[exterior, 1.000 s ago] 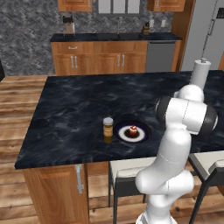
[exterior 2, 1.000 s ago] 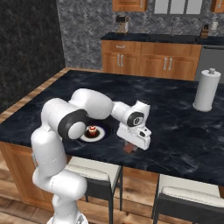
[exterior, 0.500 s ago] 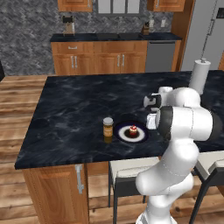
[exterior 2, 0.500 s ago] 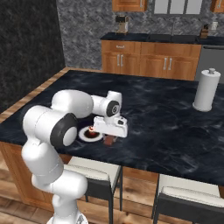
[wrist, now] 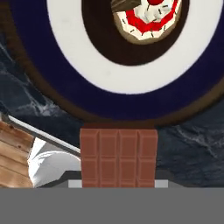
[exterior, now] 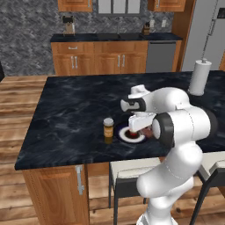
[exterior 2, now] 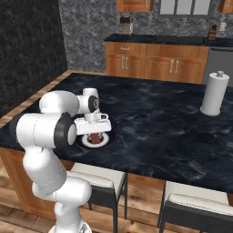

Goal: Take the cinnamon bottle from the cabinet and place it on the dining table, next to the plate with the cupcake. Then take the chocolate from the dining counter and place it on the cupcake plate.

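Left base view: gripper (exterior: 137, 128) low over the plate (exterior: 124, 136) beside the cinnamon bottle (exterior: 108, 130); early release risks missing the plate. Right base view: forearm level, hand pointing down at the cupcake (exterior 2: 94, 138). Hand view: chocolate (wrist: 118, 156) clamped between the fingers (bar's end over the rim, short of centre).

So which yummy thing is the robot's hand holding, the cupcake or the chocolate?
The chocolate bar. It sits gripped in the hand, hovering by the plate's edge. The cupcake, white with red trim, sits in the middle of the plate, untouched.
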{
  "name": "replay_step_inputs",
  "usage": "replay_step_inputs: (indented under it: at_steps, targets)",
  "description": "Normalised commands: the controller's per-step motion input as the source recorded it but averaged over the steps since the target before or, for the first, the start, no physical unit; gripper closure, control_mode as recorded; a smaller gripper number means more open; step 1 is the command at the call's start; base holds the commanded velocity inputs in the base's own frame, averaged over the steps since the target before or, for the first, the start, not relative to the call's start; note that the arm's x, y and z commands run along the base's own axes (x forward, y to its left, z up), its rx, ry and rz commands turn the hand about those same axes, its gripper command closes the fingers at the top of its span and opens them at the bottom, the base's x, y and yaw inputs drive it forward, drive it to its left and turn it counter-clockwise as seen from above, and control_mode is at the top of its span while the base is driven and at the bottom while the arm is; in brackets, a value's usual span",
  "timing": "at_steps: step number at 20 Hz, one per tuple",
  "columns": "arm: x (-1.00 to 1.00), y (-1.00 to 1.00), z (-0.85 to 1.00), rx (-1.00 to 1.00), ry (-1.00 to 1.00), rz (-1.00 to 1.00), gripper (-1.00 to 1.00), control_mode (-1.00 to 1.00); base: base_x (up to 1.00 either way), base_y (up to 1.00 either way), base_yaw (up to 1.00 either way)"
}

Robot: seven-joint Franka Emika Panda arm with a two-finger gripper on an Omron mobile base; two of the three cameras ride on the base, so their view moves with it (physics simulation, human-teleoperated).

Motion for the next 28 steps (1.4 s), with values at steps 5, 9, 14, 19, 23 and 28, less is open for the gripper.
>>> replay_step_inputs:
  at_steps: [5, 9, 14, 19, 23, 28]
  targets:
    - [0.28, 0.37, -0.01, 0.00, 0.01, 0.29, 1.00, -1.00, 0.00, 0.00, 0.00]
    - [0.13, 0.16, -0.05, 0.00, 0.00, 0.15, 1.00, -1.00, 0.00, 0.00, 0.00]
    - [0.15, 0.15, -0.30, 0.00, 0.00, 0.11, 1.00, -1.00, 0.00, 0.00, 0.00]
    - [0.08, 0.13, -0.16, 0.00, -0.03, 0.09, 1.00, -1.00, 0.00, 0.00, 0.00]
    - [0.11, 0.01, -0.12, 0.00, -0.04, 0.03, 1.00, -1.00, 0.00, 0.00, 0.00]
    - [0.16, 0.02, -0.19, 0.00, 0.00, 0.00, 1.00, -1.00, 0.00, 0.00, 0.00]
